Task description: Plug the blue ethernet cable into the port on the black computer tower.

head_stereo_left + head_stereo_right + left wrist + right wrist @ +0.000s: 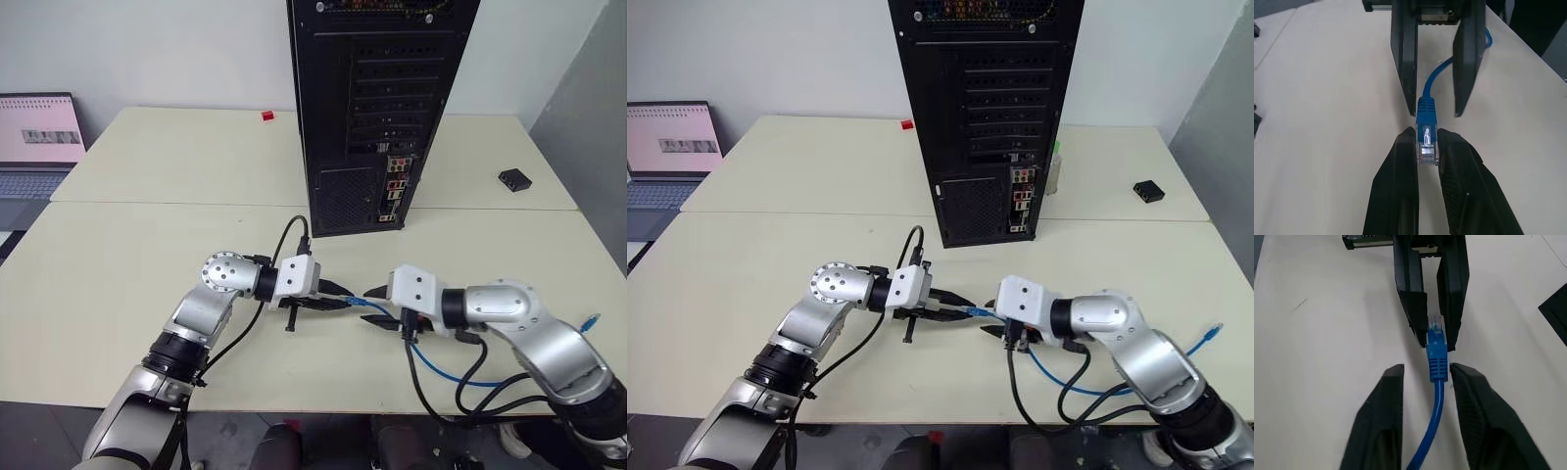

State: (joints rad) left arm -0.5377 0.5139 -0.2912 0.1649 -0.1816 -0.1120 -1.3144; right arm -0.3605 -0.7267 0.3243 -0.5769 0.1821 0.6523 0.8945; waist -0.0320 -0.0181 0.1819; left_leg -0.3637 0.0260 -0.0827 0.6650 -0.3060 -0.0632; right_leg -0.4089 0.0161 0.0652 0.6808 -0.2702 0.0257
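Observation:
The black computer tower stands upright at the far middle of the table, rear panel facing me, with its strip of connectors and the port low on the right side. In front of it, low over the table, my left gripper is shut on the clear plug of the blue ethernet cable. My right gripper faces it, open, its fingers standing either side of the blue boot just behind the plug. The cable loops back under my right arm, and its other end lies near the table's right edge.
An open laptop sits at the far left. A small red item lies left of the tower and a small black box to its right. A pale bottle stands behind the tower. A seam joins two tables.

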